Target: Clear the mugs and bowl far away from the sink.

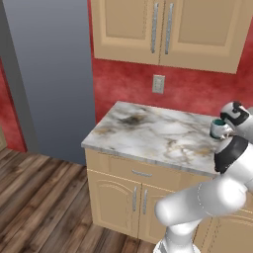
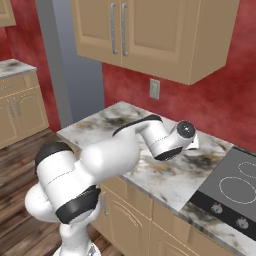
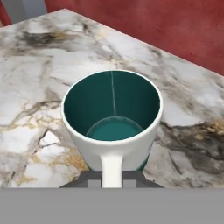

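In the left base view, a mug (image 1: 218,128) is seen near the right end of the marbled worktop (image 1: 143,133), toward its back edge, partly hidden by the arm's wrist. The rest of the worktop, out to its left edge and front corner, is bare.

In the right base view, the arm is stretched over the middle of the worktop (image 2: 165,180), with a cooktop (image 2: 232,190) beside its right end; the mug is hidden behind the wrist.

In the hand view, the mug (image 3: 112,122) is seen close up, upright, its handle between the dark tips of the gripper (image 3: 112,178), which is clenched on that handle. Whether the base is touching the worktop (image 3: 39,78) cannot be told.

One mug is thus judged to be in hand, not yet released. How things stand with the other mugs and the bowl cannot be judged.
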